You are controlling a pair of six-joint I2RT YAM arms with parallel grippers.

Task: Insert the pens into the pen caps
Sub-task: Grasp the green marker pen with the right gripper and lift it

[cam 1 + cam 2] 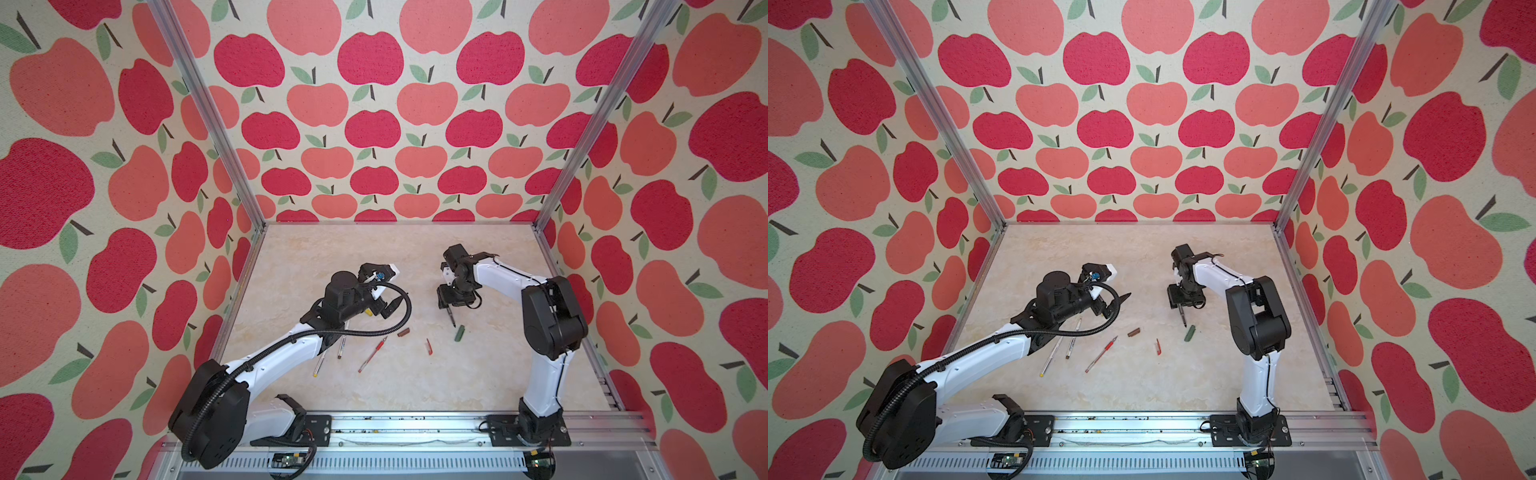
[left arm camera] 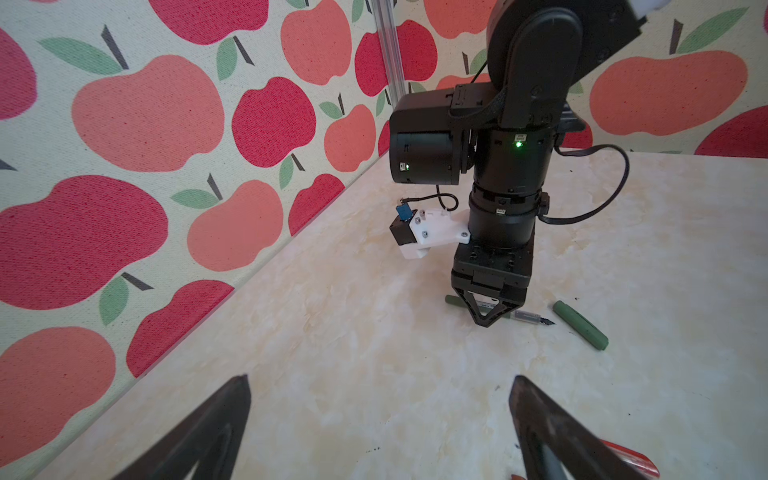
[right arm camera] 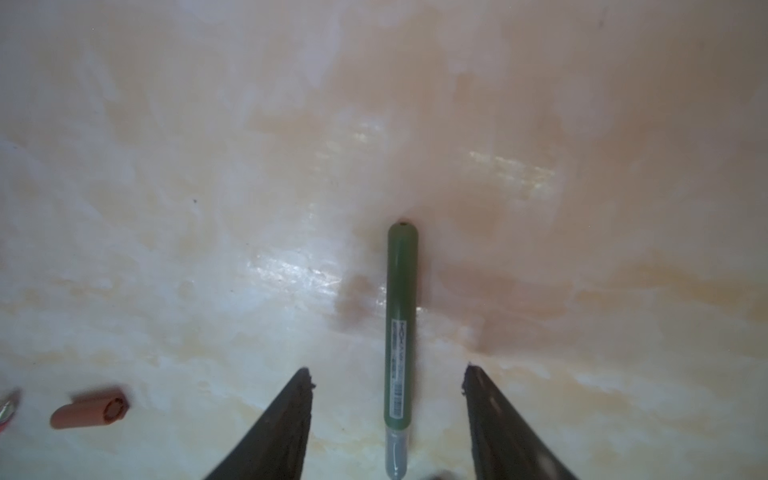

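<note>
My right gripper (image 1: 446, 305) (image 3: 386, 369) points straight down over the dark green pen (image 3: 401, 316), which lies flat on the table. Its jaws are open and straddle the barrel with a gap on each side. The pen's nib end (image 1: 451, 319) sticks out toward the green cap (image 1: 459, 333) (image 2: 581, 325) lying just beyond it. A brown cap (image 1: 404, 332) (image 3: 89, 412), a red cap with clip (image 1: 429, 347) and a red pen (image 1: 372, 354) lie mid-table. Two white-silver pens (image 1: 1050, 357) (image 1: 1073, 338) lie beside my left forearm. My left gripper (image 1: 386, 308) (image 2: 380, 378) hovers open and empty.
The marble-look table (image 1: 478, 386) is boxed in by apple-print walls with aluminium posts (image 1: 544, 216) at the back corners. A metal rail (image 1: 415, 428) carrying both arm bases runs along the front edge. My left arm's cable loop (image 1: 405, 316) hangs over the table near the brown cap.
</note>
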